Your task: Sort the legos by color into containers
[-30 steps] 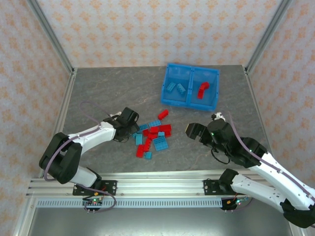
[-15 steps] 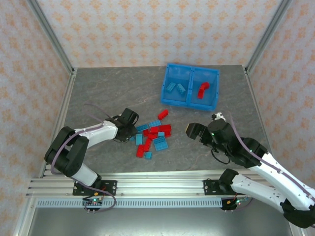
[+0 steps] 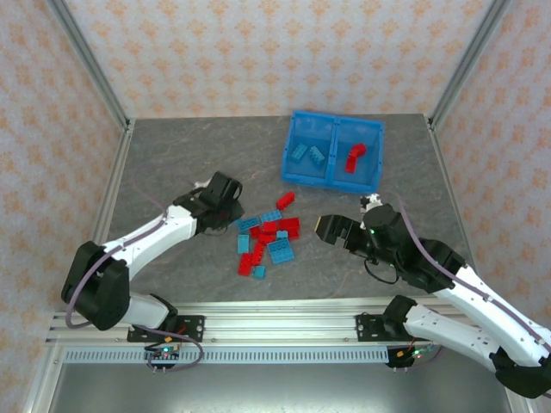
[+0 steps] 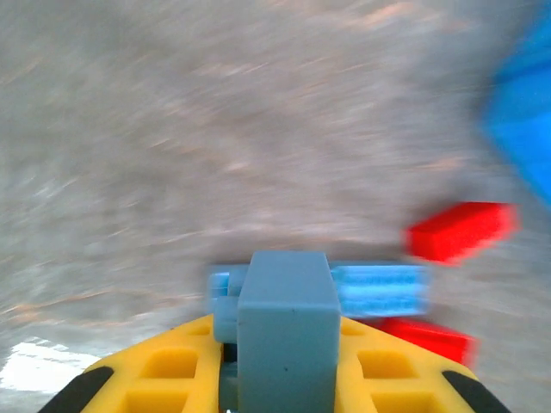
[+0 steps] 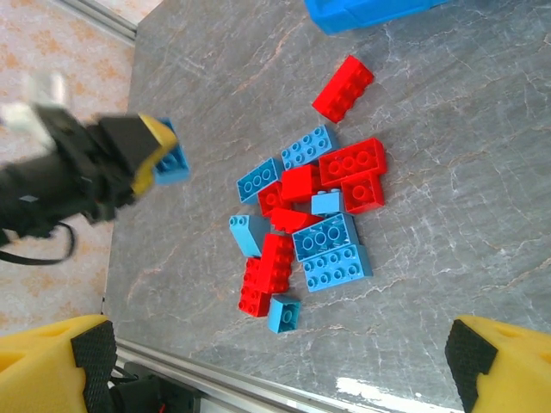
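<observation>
Fingers of left gripper clamped on light blue brick. Closure just made at left edge of pile; arm now lifted clear, centre-left of top view. Pick judged complete. Carry to bin, upper right, left compartment holding blues, outstanding. Fingers of right gripper spread wide, empty, right of pile.

A grey marbled tabletop is enclosed by peach-patterned walls at nine, twelve and three o'clock; an aluminium rail is mounted at six o'clock.
</observation>
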Robot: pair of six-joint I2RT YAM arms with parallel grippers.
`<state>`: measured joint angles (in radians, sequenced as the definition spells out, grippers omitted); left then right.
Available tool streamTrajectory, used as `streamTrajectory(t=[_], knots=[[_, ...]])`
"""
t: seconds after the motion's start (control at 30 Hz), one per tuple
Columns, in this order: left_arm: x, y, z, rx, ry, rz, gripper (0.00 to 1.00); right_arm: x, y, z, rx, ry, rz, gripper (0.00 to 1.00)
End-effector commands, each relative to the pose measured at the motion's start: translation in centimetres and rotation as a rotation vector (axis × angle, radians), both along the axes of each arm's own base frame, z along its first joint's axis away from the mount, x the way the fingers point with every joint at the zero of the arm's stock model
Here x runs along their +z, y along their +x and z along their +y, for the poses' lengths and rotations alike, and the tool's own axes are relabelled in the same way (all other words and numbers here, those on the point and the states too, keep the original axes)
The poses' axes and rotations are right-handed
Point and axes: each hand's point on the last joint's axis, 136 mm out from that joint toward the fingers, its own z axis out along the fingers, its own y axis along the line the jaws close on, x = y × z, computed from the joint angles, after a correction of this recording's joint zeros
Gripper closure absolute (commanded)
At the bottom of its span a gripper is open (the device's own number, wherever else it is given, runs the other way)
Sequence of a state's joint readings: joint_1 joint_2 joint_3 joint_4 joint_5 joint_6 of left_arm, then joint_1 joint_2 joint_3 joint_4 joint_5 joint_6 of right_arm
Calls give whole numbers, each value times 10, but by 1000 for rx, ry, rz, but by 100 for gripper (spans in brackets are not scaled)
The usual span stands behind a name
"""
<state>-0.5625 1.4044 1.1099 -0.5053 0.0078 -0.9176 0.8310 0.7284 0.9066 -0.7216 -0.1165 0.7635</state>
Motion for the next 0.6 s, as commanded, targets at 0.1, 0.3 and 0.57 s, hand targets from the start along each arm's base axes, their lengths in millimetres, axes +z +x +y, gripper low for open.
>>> streamTrajectory(t=[0.1,0.3,0.57], knots=[[58,32,-82,-240,125,-175,90,6,10,-7,-83,30,-38,1],[58,107,-127,-276,286,-277,89,4,2,-17,-112,35,-10,1],[27,192,-151,-246,560,-309,89,1,-7,-39,-169,48,-11,1]])
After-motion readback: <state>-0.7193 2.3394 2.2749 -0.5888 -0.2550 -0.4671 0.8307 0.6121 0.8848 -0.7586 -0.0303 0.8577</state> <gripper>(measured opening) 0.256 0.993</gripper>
